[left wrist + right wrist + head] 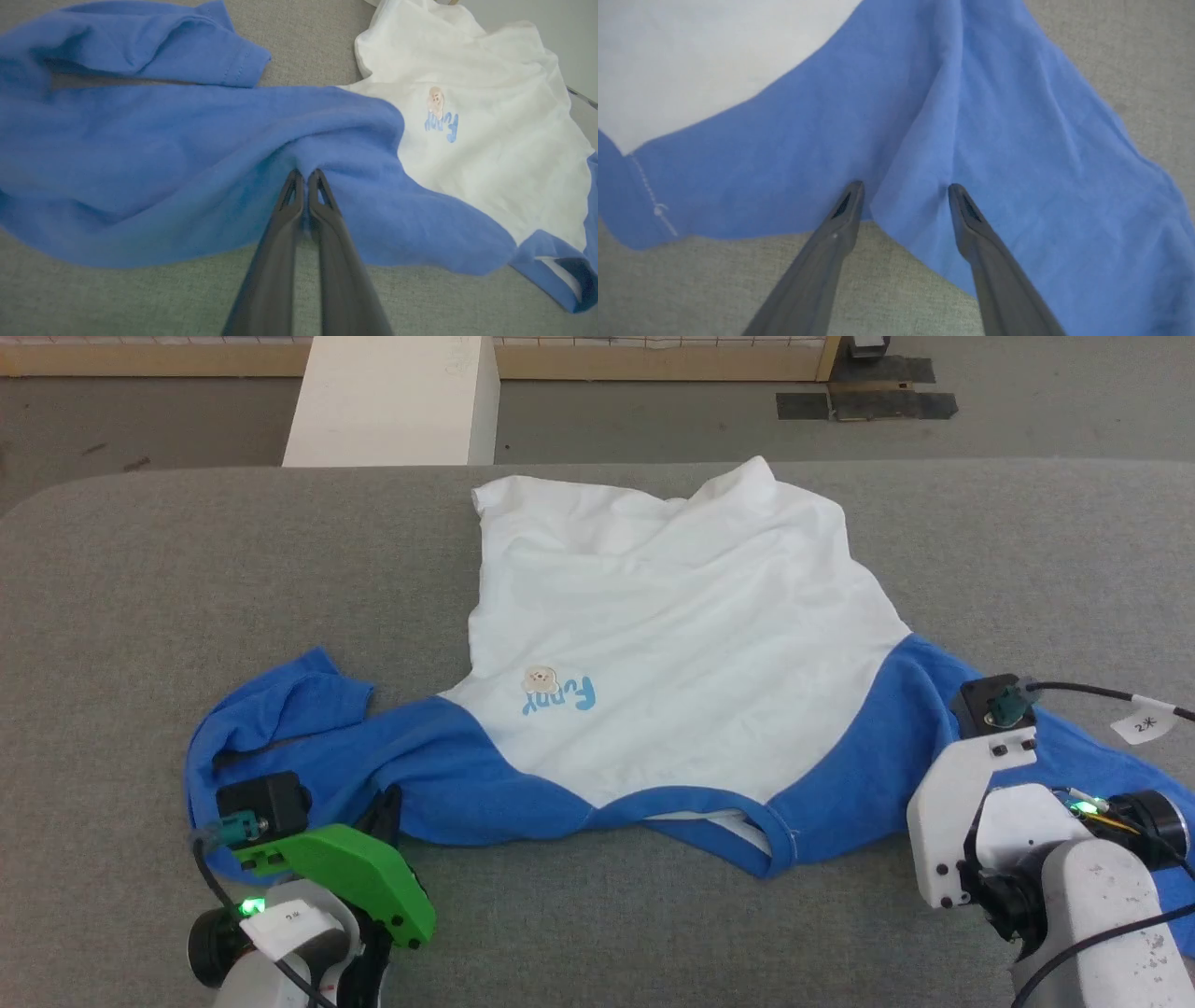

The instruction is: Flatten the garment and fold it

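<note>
The garment [672, 616] lies spread on the grey padded table [140, 597], with its white body toward the far side and its blue neck band at the near edge. Its left blue sleeve [280, 709] is bunched and folded over. My left gripper [306, 176] is shut on a pinch of blue fabric at the sleeve's near edge; its dark fingers [387, 807] show past the green wrist. My right gripper [906, 189] is open, its fingertips held above the table on either side of a raised fold of the right blue sleeve [1017, 163]. The right arm's white wrist [980, 793] covers that spot in the head view.
The table's rounded far edge [233, 471] gives way to grey floor. A white block [392, 401] stands beyond it, with black tape patches [868, 401] on the floor at the back right. A cable with a white label [1144, 723] trails from the right wrist.
</note>
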